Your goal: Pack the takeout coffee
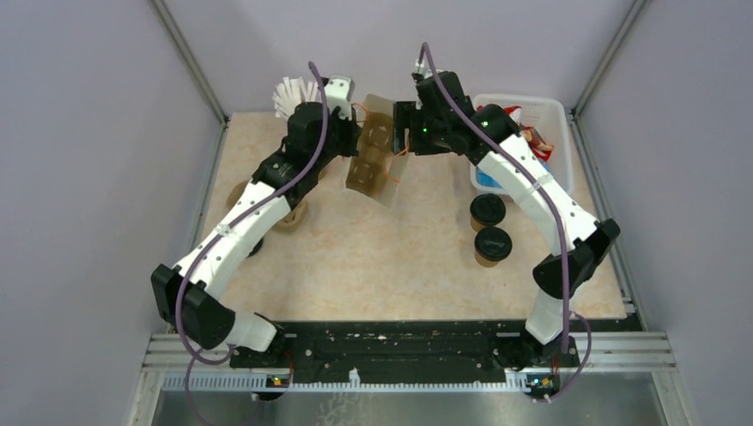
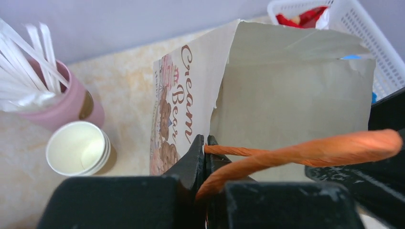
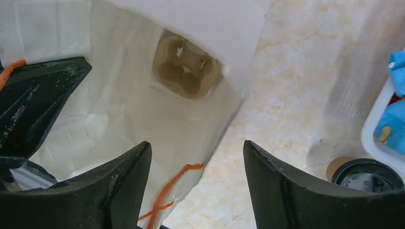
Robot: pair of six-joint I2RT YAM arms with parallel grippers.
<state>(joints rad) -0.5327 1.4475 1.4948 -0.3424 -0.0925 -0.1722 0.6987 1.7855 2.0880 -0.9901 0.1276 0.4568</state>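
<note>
A paper bag [image 1: 376, 151] printed "Cream Bear" stands open at the back of the table, with orange twisted handles [image 2: 310, 147]. My left gripper [image 2: 205, 143] is shut on the bag's rim where one handle is rooted. My right gripper [image 3: 196, 144] is open and straddles the opposite rim: one finger [image 3: 119, 186] is inside the bag, the other [image 3: 286, 186] outside over the table. The takeout coffee, two small brown cups with black lids [image 1: 487, 211] [image 1: 493, 245], stands on the table to the right, apart from both grippers. One lid [image 3: 367, 174] shows in the right wrist view.
A pink cup of white straws [image 2: 67, 102] and a stack of lidless white-rimmed cups [image 2: 79, 149] stand left of the bag. A white basket [image 1: 542, 111] with packets sits at the back right. Walls close in the table's sides and back.
</note>
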